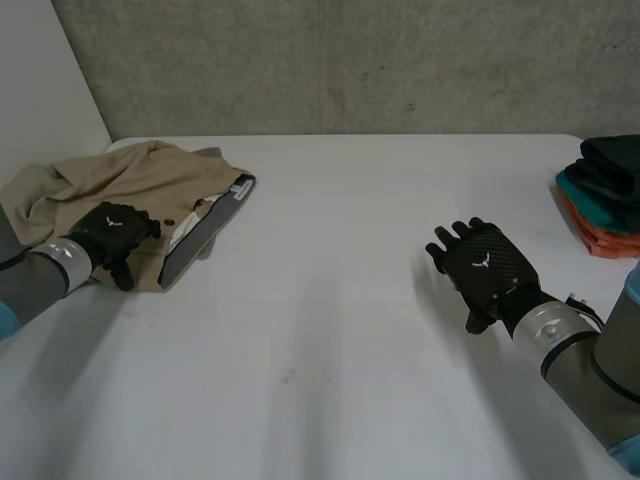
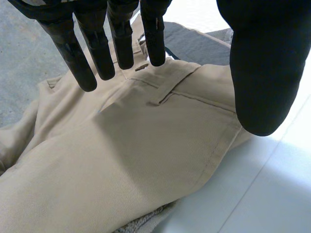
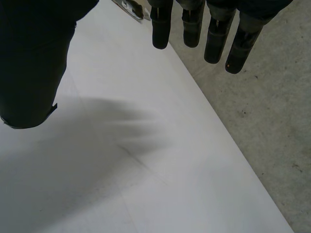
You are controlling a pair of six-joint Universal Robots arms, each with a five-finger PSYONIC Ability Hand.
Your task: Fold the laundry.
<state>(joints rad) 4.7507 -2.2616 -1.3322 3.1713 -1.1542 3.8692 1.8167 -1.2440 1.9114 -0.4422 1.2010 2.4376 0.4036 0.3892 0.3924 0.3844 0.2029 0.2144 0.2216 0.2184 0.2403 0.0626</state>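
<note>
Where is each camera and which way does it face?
Head: behind and between the arms, looking down at the table; both arms, left hand, right hand.
Left wrist: along its palm at the khaki trousers; own fingers, thumb.
Right wrist: along its palm at the table's edge and grey concrete; own fingers, thumb.
Shared: trousers in head and left wrist.

A white desk (image 1: 330,300) with a matte, faintly scuffed top spans the space, its far edge meeting a rough grey concrete wall (image 1: 350,60) marked by a faint vertical seam. A plain white wall (image 1: 40,70) stands at the desk's far left corner. Beyond the desk's straight edge stands the speckled grey concrete wall (image 3: 262,121), and the light is even and soft.
</note>
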